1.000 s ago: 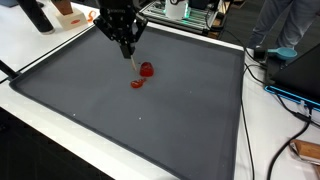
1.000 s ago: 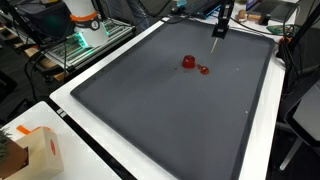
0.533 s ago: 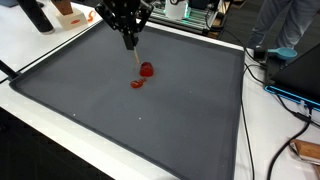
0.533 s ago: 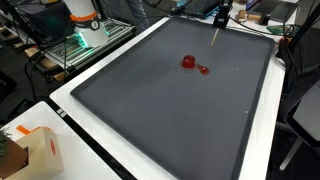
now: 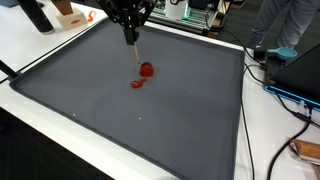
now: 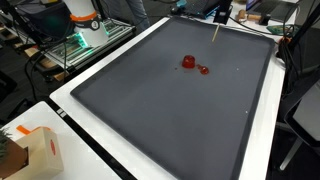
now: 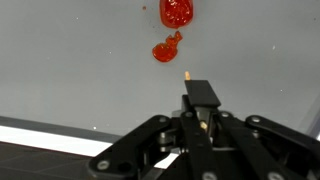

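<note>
"Wrist view, entry one: claw (image 7: pixel 201 100). Condition?" asks the clerk.

"Closed on a thin pale stick (image 7: pixel 187 77), pinched between the two fingers. The tip pokes out past them toward the mat (image 7: pixel 70 60). In both exterior views the claw (image 5: pixel 129 34) hangs high over the far part of the mat, with the stick (image 6: pixel 216 34) slanting down from it."

"Entry two: red items."

"One red lump (image 7: pixel 177 12) at the top edge of the wrist view, and one smaller red scrap (image 7: pixel 164 50) just beside it. The stick's tip is near the scrap but apart from it. In an exterior view the lump (image 5: pixel 147 69) and the scrap (image 5: pixel 137 83) lie close together in the far half of the mat."

"Entry three: edges."

"Dark grey mat with a black rim, lying on a white tabletop (image 5: pixel 45 45) that shows as a band around it. The far rim runs close behind the claw. In the wrist view a pale band follows the mat's edge at lower left."

"Entry four: open room."

"The mat surface stretches wide from the red items to the near rim and to both side rims. Off the mat there are cables (image 5: pixel 262 62) along one side and a cardboard box (image 6: pixel 38 150) at a near corner of the tabletop."
</note>
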Robot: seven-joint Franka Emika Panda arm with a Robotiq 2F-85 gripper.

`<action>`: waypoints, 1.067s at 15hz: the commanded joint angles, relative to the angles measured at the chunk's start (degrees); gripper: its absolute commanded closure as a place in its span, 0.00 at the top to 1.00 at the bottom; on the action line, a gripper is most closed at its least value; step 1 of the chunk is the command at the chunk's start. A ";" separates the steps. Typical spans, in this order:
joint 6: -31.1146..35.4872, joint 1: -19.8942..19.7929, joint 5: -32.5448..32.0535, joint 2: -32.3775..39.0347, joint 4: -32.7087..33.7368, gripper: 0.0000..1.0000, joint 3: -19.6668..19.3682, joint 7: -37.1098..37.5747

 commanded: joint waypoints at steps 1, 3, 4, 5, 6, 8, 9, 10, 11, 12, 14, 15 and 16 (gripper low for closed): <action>-0.20 0.20 -0.49 -0.14 0.07 0.13 -0.06 0.34; -0.28 0.30 -0.87 -0.34 0.00 0.13 -0.07 0.64; -0.30 0.31 -0.94 -0.35 0.00 0.13 -0.08 0.69; -0.31 0.31 -0.98 -0.35 -0.02 0.13 -0.09 0.73; -0.31 0.31 -0.99 -0.35 -0.04 0.13 -0.09 0.75; -1.94 -1.13 2.02 1.19 1.95 0.03 0.22 -1.42; -2.20 -2.33 4.97 2.13 3.00 0.03 0.66 -3.77; -2.39 -3.95 9.33 3.24 3.89 0.03 1.57 -8.19; -2.55 -4.97 12.34 4.13 4.56 0.03 2.00 -11.22; -3.26 -6.01 15.04 5.39 5.39 0.03 2.38 -14.37; -5.18 -8.23 20.17 7.96 7.10 0.03 3.20 -19.69; -5.79 -9.15 22.36 9.23 7.72 0.03 3.64 -21.94; -6.51 -9.89 24.10 10.38 8.27 0.03 4.00 -23.78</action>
